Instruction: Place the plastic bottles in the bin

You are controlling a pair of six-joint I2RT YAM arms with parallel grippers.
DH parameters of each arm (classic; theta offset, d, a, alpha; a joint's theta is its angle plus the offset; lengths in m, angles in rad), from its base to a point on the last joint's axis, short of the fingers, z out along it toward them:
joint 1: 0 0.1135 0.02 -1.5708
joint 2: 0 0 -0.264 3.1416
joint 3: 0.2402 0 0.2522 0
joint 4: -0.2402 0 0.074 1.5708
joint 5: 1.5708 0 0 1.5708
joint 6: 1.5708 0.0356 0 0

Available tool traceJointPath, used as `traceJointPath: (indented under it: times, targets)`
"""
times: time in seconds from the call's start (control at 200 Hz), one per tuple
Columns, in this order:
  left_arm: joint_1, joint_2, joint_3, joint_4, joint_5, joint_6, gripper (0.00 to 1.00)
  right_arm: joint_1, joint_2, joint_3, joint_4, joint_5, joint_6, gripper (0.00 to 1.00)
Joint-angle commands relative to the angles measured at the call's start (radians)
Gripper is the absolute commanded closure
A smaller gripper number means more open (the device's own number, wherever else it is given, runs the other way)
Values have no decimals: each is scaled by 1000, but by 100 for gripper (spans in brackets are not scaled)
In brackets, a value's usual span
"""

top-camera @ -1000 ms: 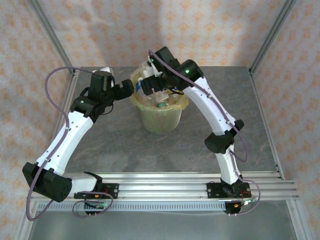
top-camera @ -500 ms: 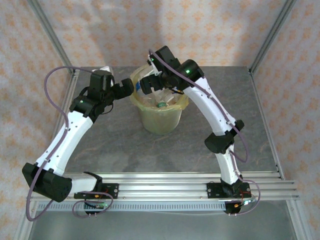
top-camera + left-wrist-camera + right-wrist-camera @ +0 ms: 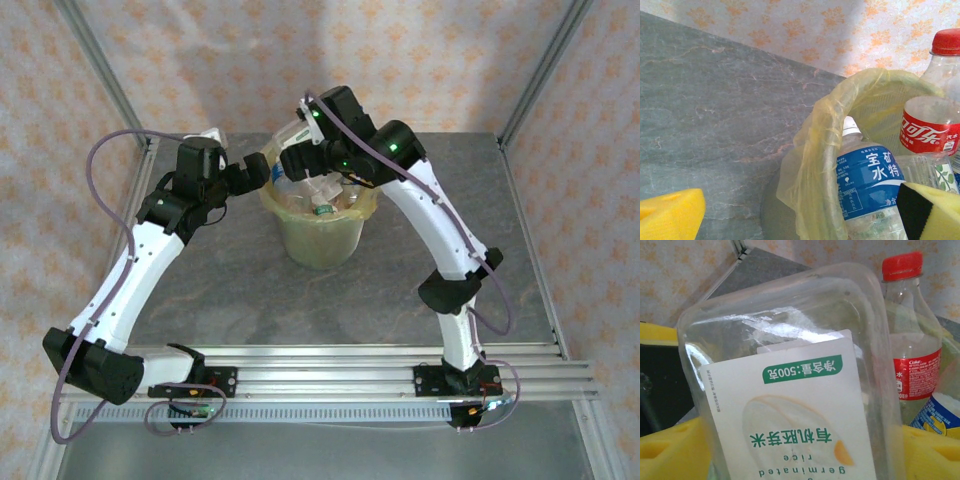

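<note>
The bin, pale green with a yellow bag over its rim, stands mid-table. Several plastic bottles stand in it: a blue-labelled bottle, a red-capped cola bottle, seen again from the right wrist. My right gripper hovers over the bin's back left rim, shut on a clear plastic tub with a white label; yellow fingers press it from both sides. My left gripper is open at the bin's left rim, its yellow fingers far apart, the rim between them.
The grey marbled table spreads around the bin. Metal frame posts rise at the back corners, and an aluminium rail runs along the near edge by the arm bases.
My right arm has risen and swung a little back and right with the clear tub still held. The left gripper has edged closer to the bin's rim.
</note>
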Motion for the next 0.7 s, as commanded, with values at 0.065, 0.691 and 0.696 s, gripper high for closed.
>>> traceJointPath:
  times: [0.065,0.691,0.696]
  targets:
    - [-13,-5,40,25,12,-11,0,4,0,-9,-12,119,8,14]
    - [-13,0,40,17,9,-5,0,4,-8,-65,-14,238,73,1]
    - [-13,0,40,17,9,-5,0,4,-8,-62,-15,236,73,1]
